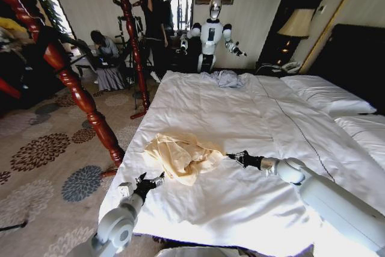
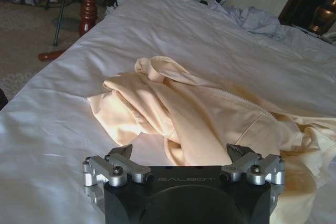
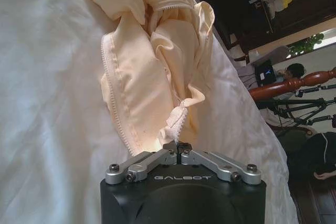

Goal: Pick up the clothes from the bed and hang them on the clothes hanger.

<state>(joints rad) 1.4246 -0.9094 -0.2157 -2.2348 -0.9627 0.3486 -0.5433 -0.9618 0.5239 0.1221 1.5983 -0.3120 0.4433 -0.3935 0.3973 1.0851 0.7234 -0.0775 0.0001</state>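
The cream-yellow clothes [image 1: 182,156] lie crumpled in a loose heap near the foot of the bed [image 1: 240,124], on the white duvet, toward the robot's left side. The right tool [image 1: 231,157] has its tips together, pinched on a puckered bit of the zipper edge at the garment's near side; the right wrist view shows the fabric gathered to a point right at the closed tips [image 3: 178,148]. The left tool [image 2: 184,157] hovers just short of the heap's other edge with its fingers [image 2: 122,154] apart and nothing between them, the cloth lying just beyond them on the duvet.

The step in hand looks like the pick-up itself: one corner is secured, the second grip is not yet made. The hanger is not to be found on the bed near the garment. A dark red wooden stand [image 1: 72,82] rises beside the bed on the left.

The next move probably calls for the left tool to reach a shoulder or collar edge and close on a single layer. The fabric is thin and slippery-looking, so a shallow pinch could slide out once the weight comes off the bed. A grey-lavender garment [image 1: 225,78] lies well apart at the far end and plays no part.
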